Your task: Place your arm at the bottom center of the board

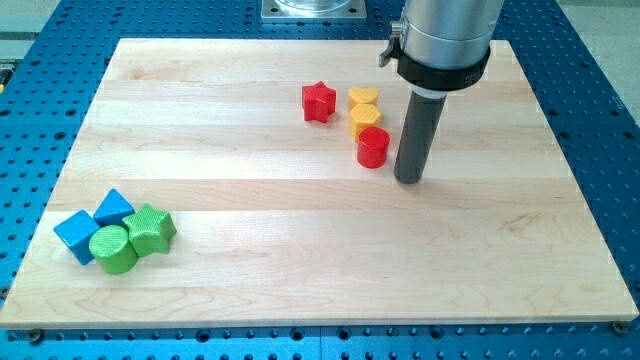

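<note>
A wooden board (pixel 300 200) is seen on a blue perforated table (pixel 40 100), with my tip (pixel 407 179) set down on the wood right of centre, at roughly three o'clock from the board's middle. The tip is placed just beside the red cylinder (pixel 373 147), which lies at about ten o'clock from it; whether the two are touching cannot be told, though a thin gap appears to be left between them.

Above the cylinder, a yellow block (pixel 364 120) of unclear shape and a yellow heart (pixel 363 97) are stacked toward twelve o'clock, and a red star (pixel 318 102) is set at nine o'clock from the heart. This cluster is judged to sit where it does only because it has been left untouched by the rod.

At the board's eight o'clock corner, a second group is gathered: a blue cube (pixel 74 237), a second blue block (pixel 113 209), a green cylinder (pixel 113 249) and a green star (pixel 150 229), all touching or nearly so.

No jaws are carried by this arm; nothing is gripped, and only a plain rod is presented to the board. The target, the bottom centre at six o'clock, is seen bare, and it is judged that a move down and leftward is called for.
</note>
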Robot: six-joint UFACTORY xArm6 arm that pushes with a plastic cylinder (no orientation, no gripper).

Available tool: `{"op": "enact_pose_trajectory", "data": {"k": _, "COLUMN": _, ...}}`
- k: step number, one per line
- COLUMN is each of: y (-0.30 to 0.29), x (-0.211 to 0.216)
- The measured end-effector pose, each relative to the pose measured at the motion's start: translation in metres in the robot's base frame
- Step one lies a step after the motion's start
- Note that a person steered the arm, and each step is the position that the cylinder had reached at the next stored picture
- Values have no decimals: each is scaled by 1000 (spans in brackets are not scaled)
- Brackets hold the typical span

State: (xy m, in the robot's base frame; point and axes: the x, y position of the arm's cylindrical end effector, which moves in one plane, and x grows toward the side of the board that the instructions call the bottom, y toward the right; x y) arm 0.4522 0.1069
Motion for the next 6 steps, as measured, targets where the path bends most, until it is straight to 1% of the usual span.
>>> {"op": "enact_pose_trajectory", "data": {"k": 1, "y": 17, "x": -15}}
{"op": "enact_pose_trajectory", "data": {"k": 2, "y": -28, "x": -14}}
{"op": "enact_pose_trajectory", "data": {"k": 3, "y": -23, "x": -1}}
{"op": "enact_pose_trajectory", "data": {"k": 4, "y": -3, "x": 32}}
{"op": "enact_pose_trajectory", "data": {"k": 5, "y": -54, "x": 111}}
{"op": "enact_pose_trajectory", "data": {"k": 6, "y": -122, "x": 166}}
